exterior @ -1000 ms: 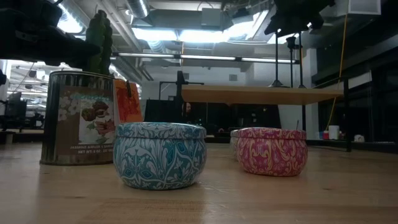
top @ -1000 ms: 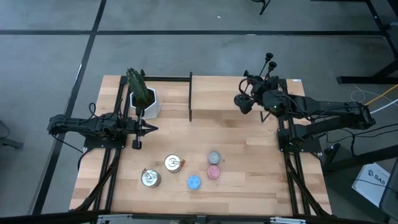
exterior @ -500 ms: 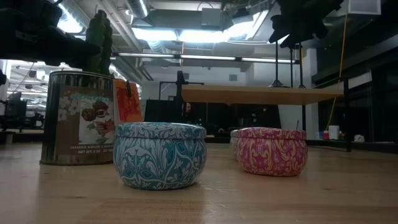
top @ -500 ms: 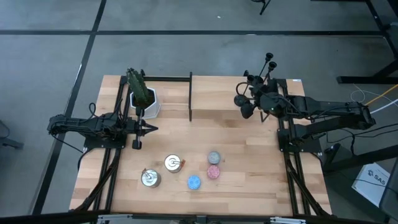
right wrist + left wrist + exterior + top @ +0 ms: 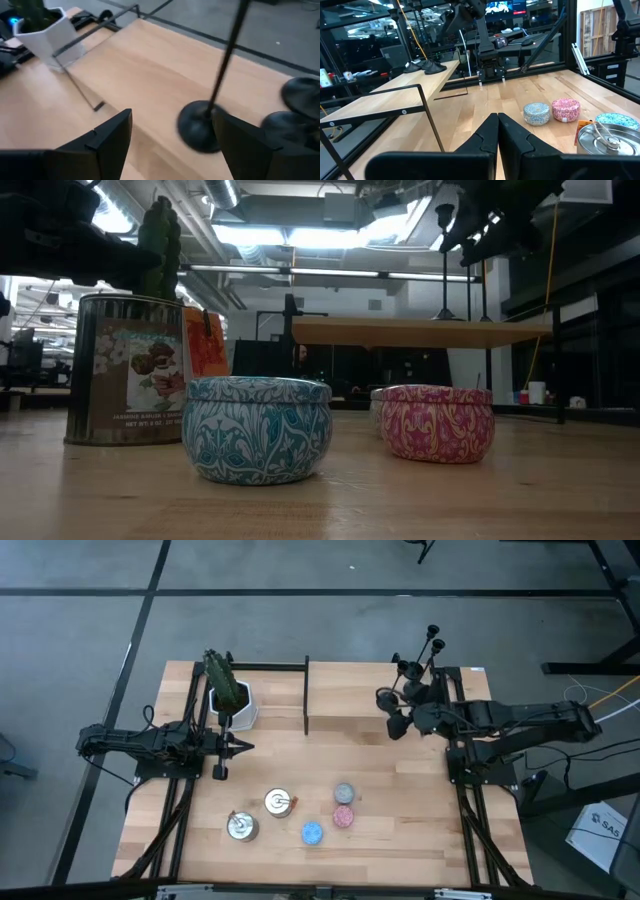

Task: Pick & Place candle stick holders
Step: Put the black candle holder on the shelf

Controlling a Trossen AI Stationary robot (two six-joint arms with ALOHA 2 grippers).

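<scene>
Several black candle stick holders (image 5: 430, 648) stand on their round bases on the raised wooden shelf (image 5: 350, 708) at the table's far right. In the right wrist view the nearest holder (image 5: 199, 131) shows a flat base and a thin stem, with others (image 5: 300, 95) beside it. My right gripper (image 5: 391, 712) hovers open over the shelf just left of them; its fingers (image 5: 107, 142) stand on either side of the nearest base, above it, holding nothing. My left gripper (image 5: 238, 747) rests shut at the table's left, pointing level (image 5: 497, 140).
A cactus in a white pot (image 5: 228, 698) stands at the far left. Two silver tins (image 5: 277, 802) (image 5: 240, 827) and small blue (image 5: 312, 832), pink (image 5: 343, 817) and grey (image 5: 344, 792) tins sit in the near middle. A black rail (image 5: 306, 695) edges the shelf.
My right gripper has rolled about its own axis and tipped down, shifting slightly toward the table's near edge and lower over the shelf. It has stayed open. The holders have not moved.
</scene>
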